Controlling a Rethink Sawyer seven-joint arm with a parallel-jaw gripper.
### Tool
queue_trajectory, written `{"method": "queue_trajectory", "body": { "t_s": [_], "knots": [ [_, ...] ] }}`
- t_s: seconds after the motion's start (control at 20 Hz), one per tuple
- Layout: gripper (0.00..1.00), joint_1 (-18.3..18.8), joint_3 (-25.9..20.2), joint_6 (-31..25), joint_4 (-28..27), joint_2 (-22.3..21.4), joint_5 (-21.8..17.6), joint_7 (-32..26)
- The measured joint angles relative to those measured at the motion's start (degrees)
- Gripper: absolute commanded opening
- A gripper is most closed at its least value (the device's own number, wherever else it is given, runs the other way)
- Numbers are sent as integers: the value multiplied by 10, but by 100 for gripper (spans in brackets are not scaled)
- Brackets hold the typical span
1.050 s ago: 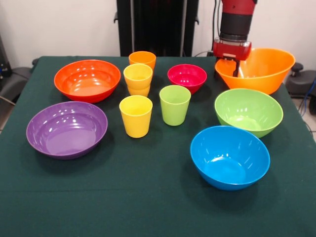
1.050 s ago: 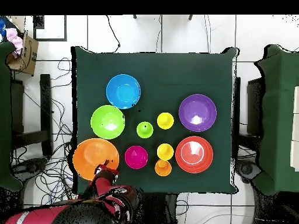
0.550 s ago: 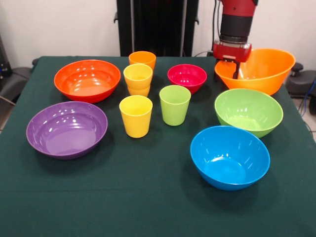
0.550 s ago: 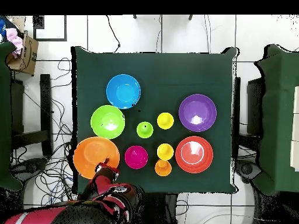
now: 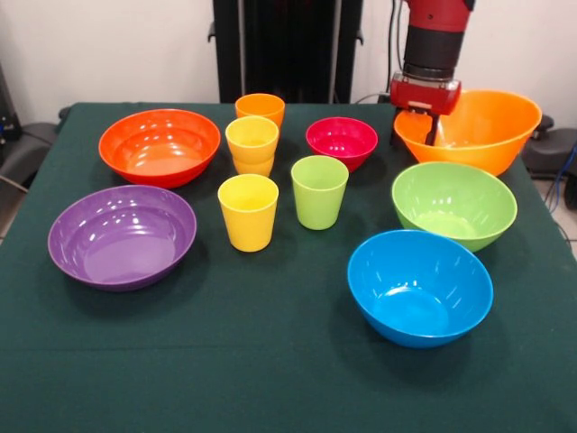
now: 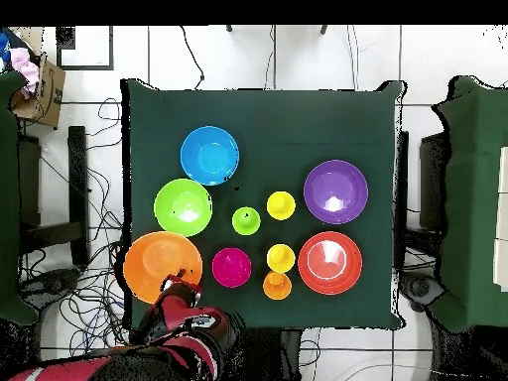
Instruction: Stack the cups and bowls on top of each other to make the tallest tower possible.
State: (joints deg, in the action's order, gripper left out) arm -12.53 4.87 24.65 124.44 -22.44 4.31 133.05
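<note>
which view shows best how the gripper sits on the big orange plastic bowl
The front view: the gripper reaches down at the large glossy orange plastic bowl's rim, and the bowl looks tilted. From overhead, the arm hides the gripper; only the bowl's round outline shows.

tool (image 5: 429,124) tips — hidden by orange bowl (image 5: 478,135)

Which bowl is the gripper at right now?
The large orange bowl: the gripper is open at its rim, and it sits tilted; the other bowls sit untouched.

A green-clothed table (image 6: 298,119) stands on white tiled floor (image 6: 268,60) strewn with cables, before a pale wall (image 5: 108,45).
</note>
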Motion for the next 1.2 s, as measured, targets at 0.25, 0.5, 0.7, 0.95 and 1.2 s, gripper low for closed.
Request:
{"method": "queue_trajectory", "body": {
  "t_s": [0.25,0.5,0.7,0.95,1.2],
  "knots": [
    [0,-1,5,-48,-12,-17,-2,0],
    [0,-3,8,-67,-17,-34,-4,0],
    [0,-3,11,-72,-26,-36,-4,0],
    [0,-4,13,-72,-32,-37,-3,0],
    [0,-7,14,-83,-30,-55,-3,0]
  ]
}}
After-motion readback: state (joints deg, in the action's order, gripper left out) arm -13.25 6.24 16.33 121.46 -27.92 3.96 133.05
